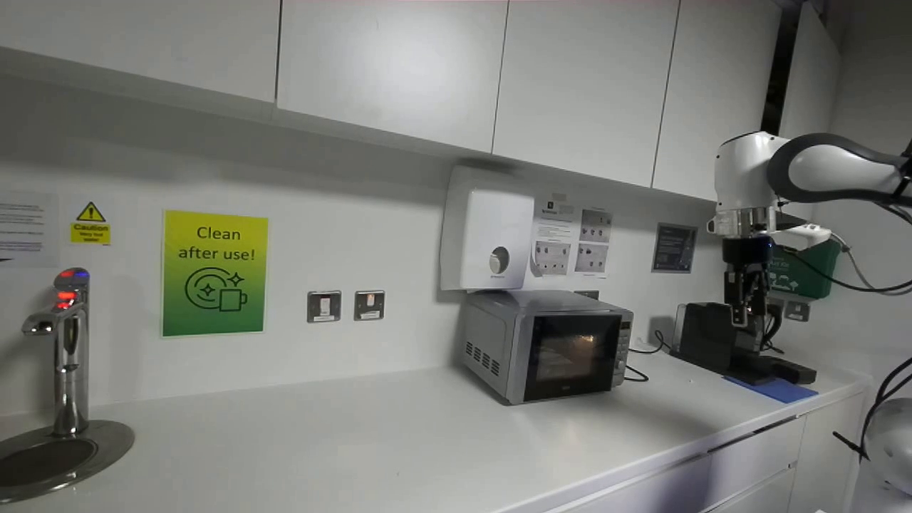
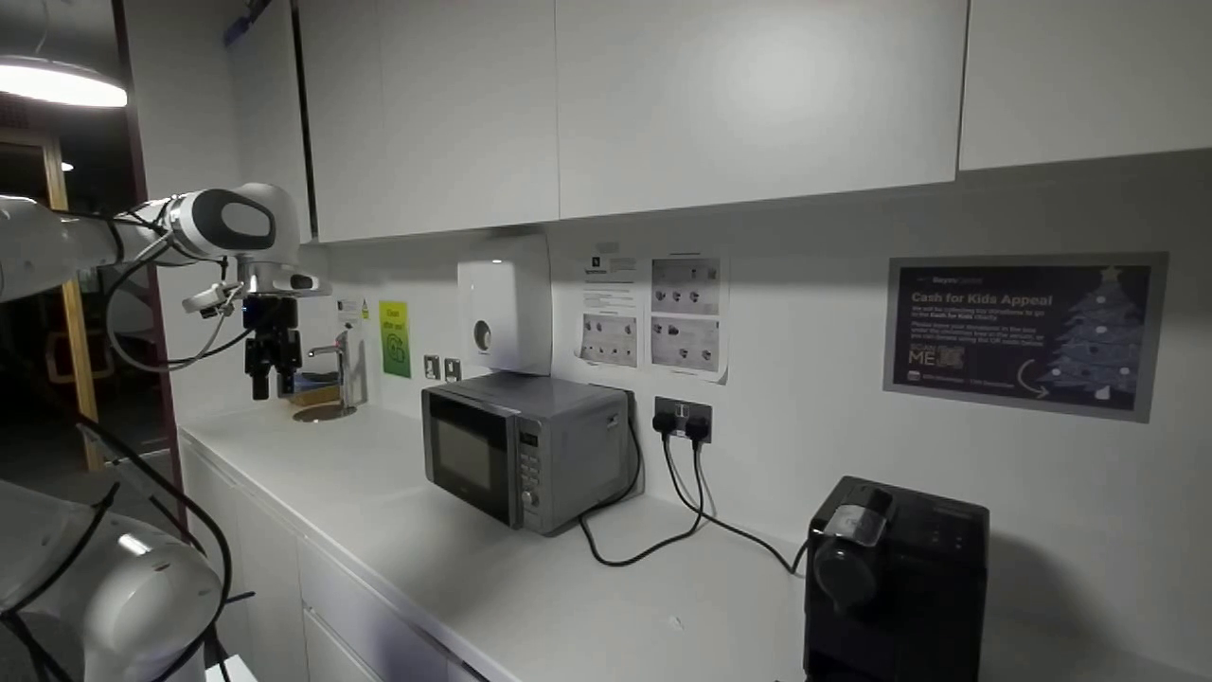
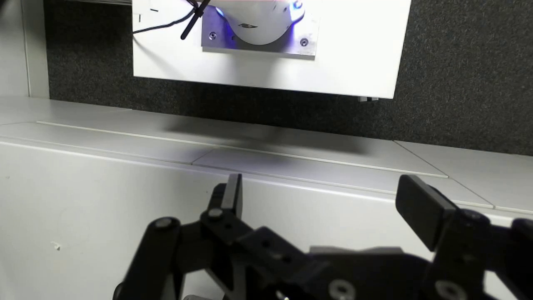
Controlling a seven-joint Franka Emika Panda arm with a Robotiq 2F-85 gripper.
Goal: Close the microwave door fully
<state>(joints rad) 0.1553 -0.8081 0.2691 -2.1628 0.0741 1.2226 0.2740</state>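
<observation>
White worktop (image 1: 299,434) extends below your gripper (image 3: 325,198), whose fingers (image 3: 420,208) stand wide apart. Lower than the gripper and well apart from it, the microwave (image 2: 559,445) rests on the worktop in both exterior views. Its door (image 1: 572,356) sits flush or nearly so; you cannot verify full closure. Also below gripper level: a black coffee machine (image 2: 900,578).

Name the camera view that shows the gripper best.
The wrist view: the gripper appears large there, its open jaws plainly apart. Both exterior views show it small and from farther off, pointing down.
</observation>
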